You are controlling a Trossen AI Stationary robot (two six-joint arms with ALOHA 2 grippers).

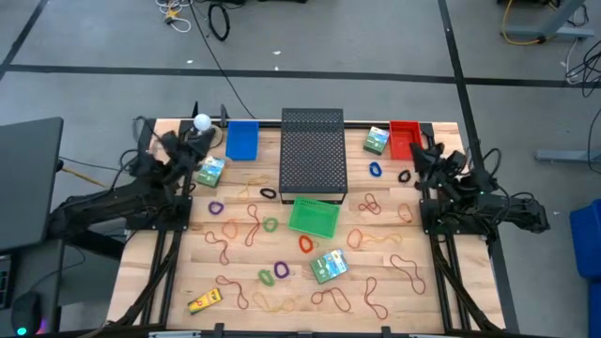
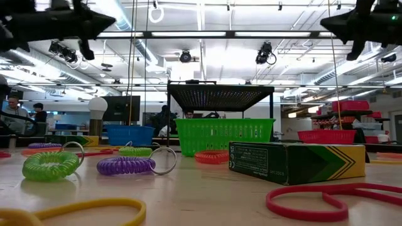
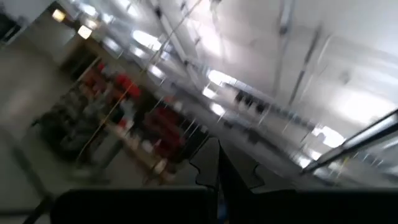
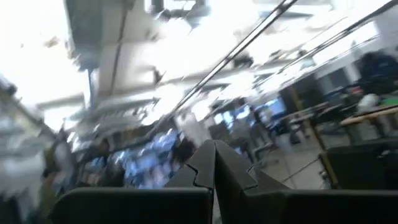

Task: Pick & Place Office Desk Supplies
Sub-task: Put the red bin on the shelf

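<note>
Office supplies lie scattered over the wooden table: thin rubber bands, coloured coil rings such as a purple one and a green one, green printed boxes and a small yellow item. My left gripper is shut and holds nothing, raised over the table's far left corner. My right gripper is also shut with nothing in it, raised at the far right. Both wrist views look up into the room, past the table.
A black mesh box stands at the far middle, with a green basket in front of it. A blue basket sits far left and a red one far right. A white bulb stands near the left gripper.
</note>
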